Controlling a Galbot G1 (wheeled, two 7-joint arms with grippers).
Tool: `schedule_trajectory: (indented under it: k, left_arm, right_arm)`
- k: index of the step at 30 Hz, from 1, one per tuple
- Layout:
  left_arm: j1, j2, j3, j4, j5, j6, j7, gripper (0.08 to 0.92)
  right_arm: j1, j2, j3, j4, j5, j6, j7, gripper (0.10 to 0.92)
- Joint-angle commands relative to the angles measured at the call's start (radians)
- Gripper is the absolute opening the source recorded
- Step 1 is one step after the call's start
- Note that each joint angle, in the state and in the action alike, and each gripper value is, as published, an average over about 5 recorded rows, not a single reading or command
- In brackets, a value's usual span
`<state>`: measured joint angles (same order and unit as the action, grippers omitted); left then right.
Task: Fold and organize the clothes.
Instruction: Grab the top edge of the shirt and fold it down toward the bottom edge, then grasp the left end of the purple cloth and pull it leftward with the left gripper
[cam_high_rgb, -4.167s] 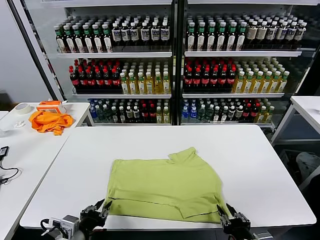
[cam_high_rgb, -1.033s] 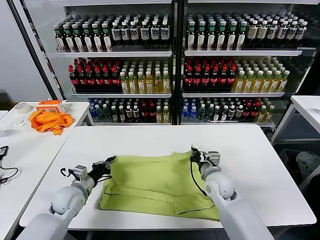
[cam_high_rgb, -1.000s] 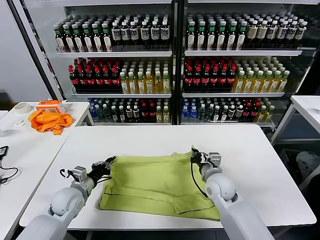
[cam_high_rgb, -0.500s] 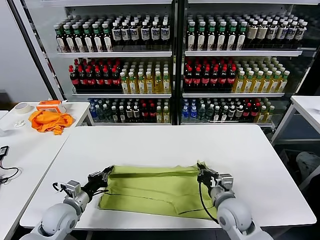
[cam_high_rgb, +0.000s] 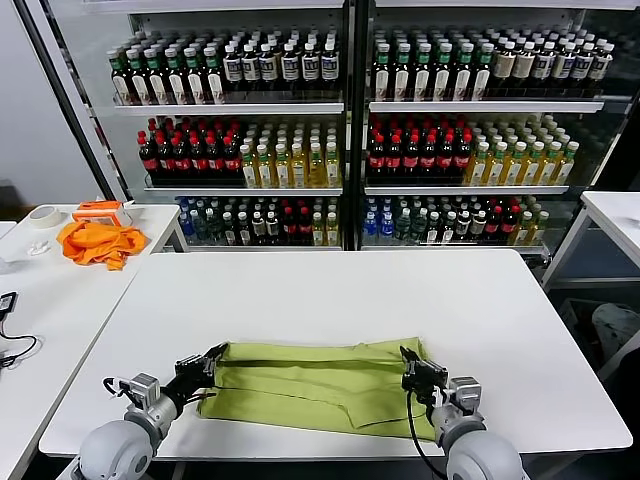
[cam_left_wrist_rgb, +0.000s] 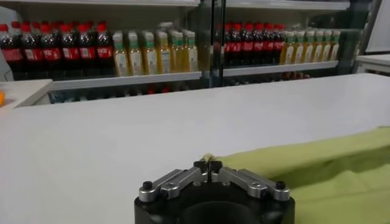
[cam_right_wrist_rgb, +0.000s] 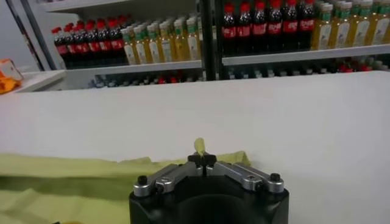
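Observation:
The lime yellow-green T-shirt (cam_high_rgb: 310, 385) lies folded into a wide, shallow band near the front edge of the white table (cam_high_rgb: 330, 290). My left gripper (cam_high_rgb: 211, 357) is shut on the shirt's far left corner; the wrist view shows a bit of cloth (cam_left_wrist_rgb: 209, 157) pinched at my left gripper (cam_left_wrist_rgb: 207, 165). My right gripper (cam_high_rgb: 405, 356) is shut on the far right corner; in its wrist view a tip of cloth (cam_right_wrist_rgb: 199, 145) sticks up from my right gripper (cam_right_wrist_rgb: 202, 159). No lettering shows.
A bright orange cloth (cam_high_rgb: 98, 243) lies on the side table at the left, with a tape roll (cam_high_rgb: 44, 215) beside it. Glass-door coolers full of bottles (cam_high_rgb: 340, 120) stand behind the table. Another table edge (cam_high_rgb: 615, 215) is at the right.
Both grippers have drawn the shirt's far edge toward me, folding it over the front part. The shirt has gone from a broad spread to a narrow band.

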<state>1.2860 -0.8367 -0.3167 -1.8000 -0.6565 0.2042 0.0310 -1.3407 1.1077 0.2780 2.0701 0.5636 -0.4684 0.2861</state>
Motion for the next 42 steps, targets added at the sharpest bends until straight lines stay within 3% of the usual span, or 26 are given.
schedule_trajectory:
  k: [1,12,17,23,29,38,42]
  left_arm:
    - [0.029,0.002,-0.007,-0.021,0.004,-0.003,0.002,0.084]
    - [0.019,-0.006,-0.009,-0.006,0.039,0.013,-0.007,0.090]
    - [0.032,-0.020,-0.030,-0.048,0.039,0.017,-0.044,0.191]
    - [0.044,-0.044,-0.018,-0.113,-0.006,0.058,-0.235,0.355]
    - [0.077,-0.093,0.017,-0.174,-0.034,0.241,-0.462,0.529]
    - [0.062,-0.141,0.067,-0.160,-0.053,0.229,-0.540,0.780]
    - [0.061,-0.147,0.076,-0.158,-0.063,0.216,-0.546,0.773]
  right_arm:
    - [-0.065,-0.008,0.010,0.039,-0.017,0.007,-0.004,0.105]
    - [-0.097,-0.006,-0.009,0.043,-0.065,0.005,-0.008,0.105]
    - [-0.113,-0.015,0.006,0.062,-0.078,0.005,-0.014,0.127]
    - [-0.174,-0.011,0.081,0.117,-0.085,0.022,-0.027,0.282]
    - [-0.238,0.006,0.164,0.138,-0.103,0.050,-0.029,0.456]
    - [-0.254,0.024,0.200,0.138,-0.117,0.056,-0.021,0.716]
    - [-0.249,0.031,0.193,0.131,-0.127,0.057,-0.022,0.801]
